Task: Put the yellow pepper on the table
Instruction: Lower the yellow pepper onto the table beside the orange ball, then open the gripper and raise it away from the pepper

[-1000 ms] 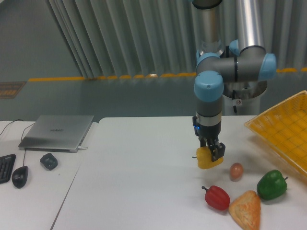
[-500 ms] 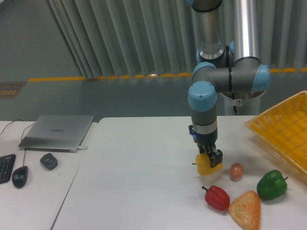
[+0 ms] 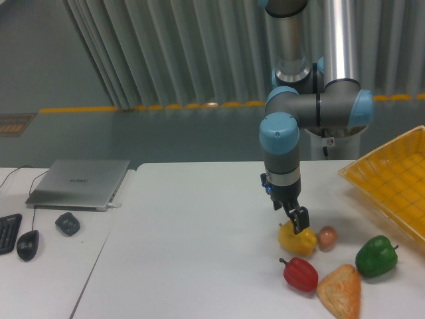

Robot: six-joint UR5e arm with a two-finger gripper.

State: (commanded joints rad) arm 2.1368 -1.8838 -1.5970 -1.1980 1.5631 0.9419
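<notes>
Placement looks to be at its very end; the yellow pepper [image 3: 297, 240] sits low on the white worktop [image 3: 199, 252], apparently resting on it, just left of a small brown egg-like object [image 3: 327, 237] and just above the red pepper [image 3: 300, 274]; the gripper [image 3: 299, 222] hangs right over the yellow pepper's top, its dark fingers open and well above it, no longer clamping the pepper; my reading is that the release step is done; the next move calls for the fingers to be clear of the pepper and a straight lift upward, since the egg-like object and red pepper lie close enough to be nudged by any sideways drift; the green pepper [image 3: 376, 256], the triangular pastry [image 3: 340, 290] and the yellow mesh basket [image 3: 392, 183] lie further right.
</notes>
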